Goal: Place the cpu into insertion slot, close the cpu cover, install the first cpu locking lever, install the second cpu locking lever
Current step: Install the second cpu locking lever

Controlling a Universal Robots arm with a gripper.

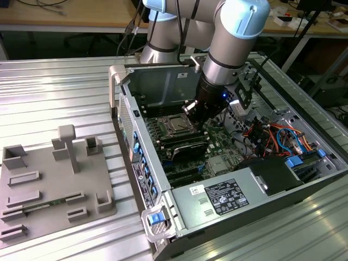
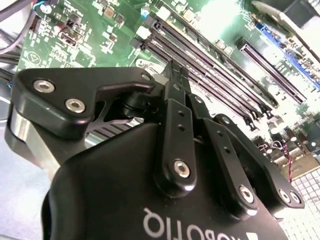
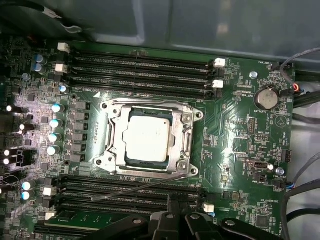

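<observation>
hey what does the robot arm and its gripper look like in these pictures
The arm is silver-grey tube with pale blue joint caps and a small blue light near the wrist. The gripper is matte black, with linked bars joined by silver hex bolts and white lettering on its body.

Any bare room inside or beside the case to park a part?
Free: ribbed metal table on the exterior view's left of the computer case, behind the grey fixture tray. Crowded: motherboard around the cpu under its cpu cover, memory slots both sides; hand low there.
</observation>
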